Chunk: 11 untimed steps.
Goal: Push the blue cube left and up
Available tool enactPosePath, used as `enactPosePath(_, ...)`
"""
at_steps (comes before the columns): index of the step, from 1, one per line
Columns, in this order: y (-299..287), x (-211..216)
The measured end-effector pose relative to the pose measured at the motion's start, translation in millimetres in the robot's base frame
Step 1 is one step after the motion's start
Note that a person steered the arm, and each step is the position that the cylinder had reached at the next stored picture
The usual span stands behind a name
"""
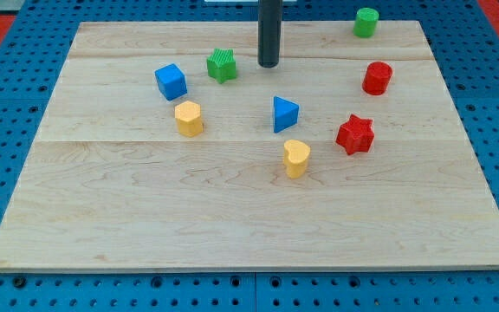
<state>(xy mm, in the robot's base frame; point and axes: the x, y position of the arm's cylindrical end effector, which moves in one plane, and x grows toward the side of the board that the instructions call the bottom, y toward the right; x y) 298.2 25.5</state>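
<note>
The blue cube [171, 81] sits on the wooden board [145, 217] in the upper-left area, resting flat with one corner turned toward the view's bottom. A yellow block [189, 118] of hexagonal shape stands just beside the cube at its 5 o'clock, apart from it. A green star-like block [222, 65] stands near the cube at its 2 o'clock. My tip [269, 65] is a bare rod end that grips nothing; it sits at the cube's 3 o'clock, slightly higher, beyond the green star-like block and just beside that block on the view's right, touching no block. A blue triangular block [285, 114] lies at the tip's 5 o'clock, near the board's centre. A yellow heart-shaped block [296, 159] stands at 6 o'clock from the blue triangular block. A red star-shaped block [355, 134] lies at 3 o'clock from the triangular block, slightly lower. A red cylinder [377, 78] stands at 1 o'clock from the red star-shaped block. A green cylinder [366, 22] stands at 12 o'clock from the red cylinder, near the board's top edge.
</note>
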Motion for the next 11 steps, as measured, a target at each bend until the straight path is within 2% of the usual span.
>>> enactPosePath(1,1.1,33.7)
enactPosePath(2,-36.4,46.4)
enactPosePath(4,-98.8,43.0)
enactPosePath(6,-135.6,58.7)
enactPosePath(9,-163.6,10.5)
enactPosePath(11,-220.2,8.2)
